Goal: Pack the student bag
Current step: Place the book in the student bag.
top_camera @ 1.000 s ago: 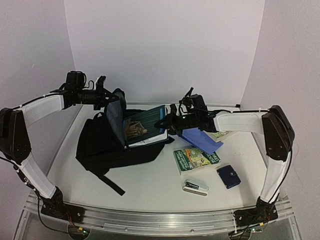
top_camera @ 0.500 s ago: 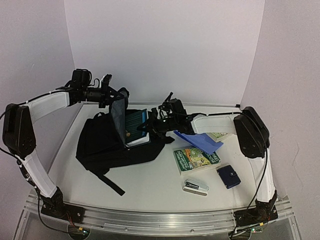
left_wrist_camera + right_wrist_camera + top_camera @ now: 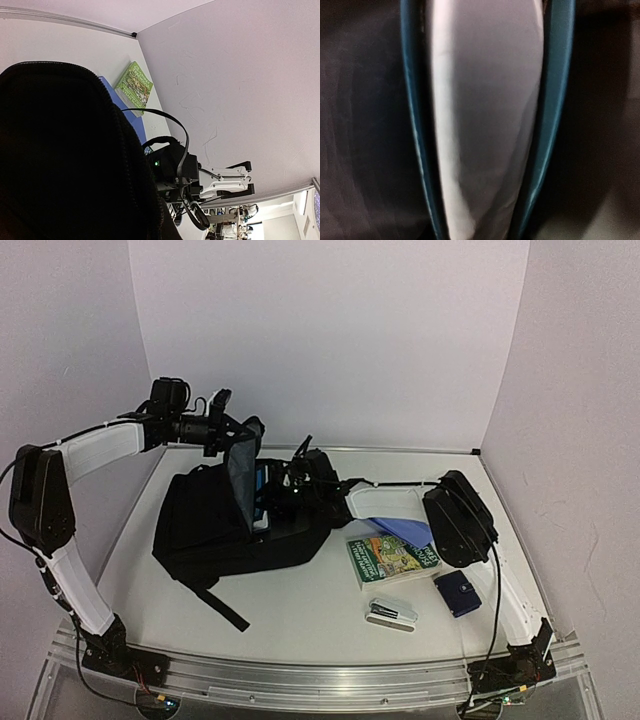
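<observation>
The student bag (image 3: 215, 525), a large black backpack, lies at the table's centre-left. My left gripper (image 3: 238, 440) is shut on its top flap and holds the flap upright, so the mouth is open. In the left wrist view the black fabric (image 3: 60, 150) covers my fingers. My right gripper (image 3: 292, 480) reaches into the mouth from the right. A teal-covered book (image 3: 262, 487) stands in the opening. In the right wrist view this book (image 3: 485, 120) fills the frame edge-on, with white pages between teal covers that pinch together at the near end. My right fingers are hidden in the dark.
A green picture book (image 3: 393, 558) lies right of the bag with a blue sheet (image 3: 405, 530) behind it. A dark blue pouch (image 3: 458, 593) and a small clear case (image 3: 392, 615) lie near the front right. White walls enclose the table.
</observation>
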Action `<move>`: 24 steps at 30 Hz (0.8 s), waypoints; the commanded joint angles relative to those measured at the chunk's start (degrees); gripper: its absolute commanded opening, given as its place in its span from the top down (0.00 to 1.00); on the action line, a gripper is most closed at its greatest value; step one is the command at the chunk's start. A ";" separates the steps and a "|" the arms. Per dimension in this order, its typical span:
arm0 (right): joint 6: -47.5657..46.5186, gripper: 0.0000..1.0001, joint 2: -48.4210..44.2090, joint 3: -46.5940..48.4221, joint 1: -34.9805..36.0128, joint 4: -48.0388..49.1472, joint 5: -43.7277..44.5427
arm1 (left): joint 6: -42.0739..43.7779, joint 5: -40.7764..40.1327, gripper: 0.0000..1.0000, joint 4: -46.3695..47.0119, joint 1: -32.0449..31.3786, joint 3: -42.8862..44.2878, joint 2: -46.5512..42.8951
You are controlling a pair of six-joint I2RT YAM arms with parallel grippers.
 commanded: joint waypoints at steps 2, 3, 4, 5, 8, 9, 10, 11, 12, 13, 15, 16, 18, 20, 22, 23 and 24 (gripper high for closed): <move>-1.82 0.64 3.55 6.22 1.10 3.10 3.70 | 2.46 0.91 1.00 1.59 -0.36 1.40 -0.68; -2.04 0.60 3.66 6.30 1.10 3.06 3.99 | 3.04 0.29 1.00 0.96 -0.36 1.12 -1.01; -2.55 0.56 3.37 5.95 1.09 2.99 4.44 | 4.05 -0.49 1.00 0.14 -0.33 0.86 -1.36; -3.31 0.53 2.81 5.32 1.12 2.87 5.10 | 5.21 -1.32 1.00 -0.63 -0.25 0.48 -1.76; -6.30 0.38 -0.29 1.79 1.10 2.30 7.94 | 6.31 -3.28 1.00 -1.59 0.75 -1.64 -2.96; -7.30 0.33 -1.58 0.25 1.12 2.02 9.04 | 6.31 -3.51 1.00 -1.69 1.16 -2.35 -3.29; -8.35 0.29 -2.96 -1.33 1.13 1.57 10.19 | 6.39 -4.05 1.00 -2.05 1.45 -2.89 -3.58; -9.41 0.27 -4.60 -2.55 1.12 0.90 11.55 | 6.72 -4.89 1.00 -2.78 1.64 -3.25 -3.90; -10.52 0.24 -6.21 -3.66 1.10 0.02 13.11 | 7.29 -5.87 1.00 -3.76 1.73 -3.48 -4.13; -11.85 0.22 -7.55 -4.75 1.07 -1.42 15.64 | 8.05 -6.91 1.00 -4.73 1.69 -3.53 -4.28; -13.56 0.18 -10.24 -7.07 1.09 -4.03 20.80 | 8.88 -7.92 1.00 -6.00 1.82 -3.72 -4.72; -14.07 0.17 -11.48 -8.27 1.09 -5.20 23.24 | 9.03 -8.12 1.00 -6.28 1.84 -3.87 -4.93; -14.52 0.16 -13.15 -10.49 1.07 -6.44 28.86 | 9.18 -8.33 1.00 -6.52 2.00 -3.99 -5.05; -14.73 0.14 -13.71 -11.52 1.09 -7.23 31.56 | 9.32 -8.24 1.00 -6.75 1.97 -3.82 -5.06; -14.62 0.14 -13.20 -11.39 1.12 -7.70 31.31 | 9.47 -8.18 1.00 -7.04 1.98 -3.61 -4.98; -14.38 0.15 -12.62 -11.01 1.11 -7.97 30.75 | 9.52 -8.21 1.00 -7.18 1.96 -3.56 -4.97; -14.09 0.16 -12.04 -10.65 1.10 -8.12 30.33 | 9.57 -8.25 1.00 -7.25 1.98 -3.54 -4.96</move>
